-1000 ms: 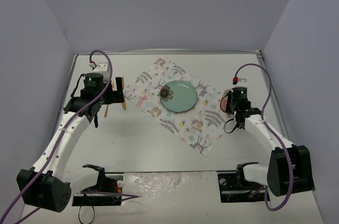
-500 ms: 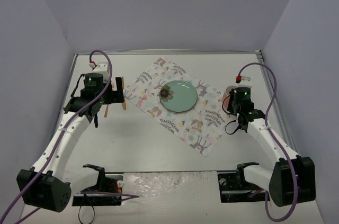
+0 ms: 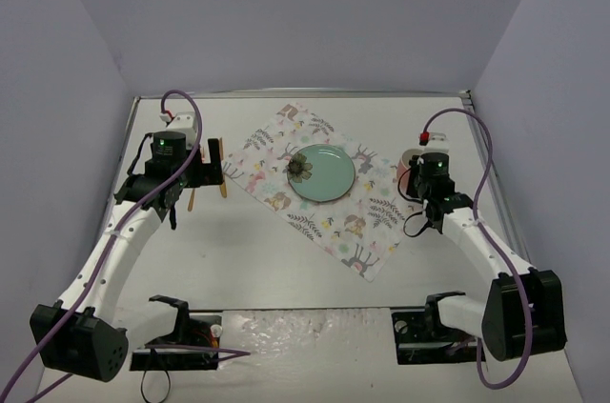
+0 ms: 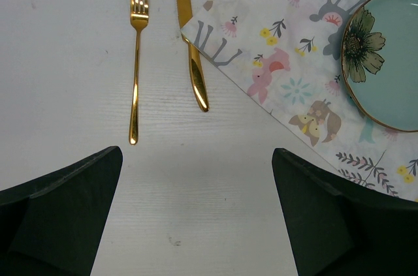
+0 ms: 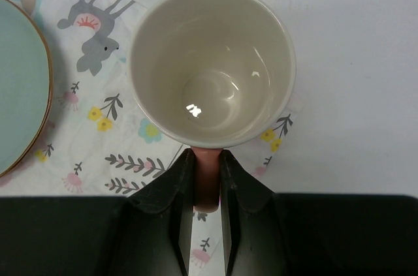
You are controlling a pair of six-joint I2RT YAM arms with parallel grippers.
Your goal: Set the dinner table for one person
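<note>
Mug shifts to the placemat's right corner

From above, the right end effector (image 3: pixel 416 174) has carried the mug (image 3: pixel 409 157) a little farther from the arm bases over the last second, after a brief dip toward them. It is now at the right corner of the floral placemat (image 3: pixel 353 231), near the green plate (image 3: pixel 322 172) but apart from it. The white worktop (image 3: pixel 267 260) lies under everything. The left end effector (image 3: pixel 202 172) has not moved.

Through the left wrist camera, that end effector's fingers (image 4: pixel 59 211) stand wide apart with nothing between them. Beyond them the gold fork (image 4: pixel 136 61) and knife (image 4: pixel 191 47) lie side by side, the fork on bare worktop and the knife touching the placemat's corner.

Through the right wrist camera, the fingers are pressed together on the mug's pink handle. The mug is upright and empty, over the placemat's edge; I can't tell whether it is standing or lifted. To my eye the cup is the last piece being positioned, so the setting looks nearly finished
</note>
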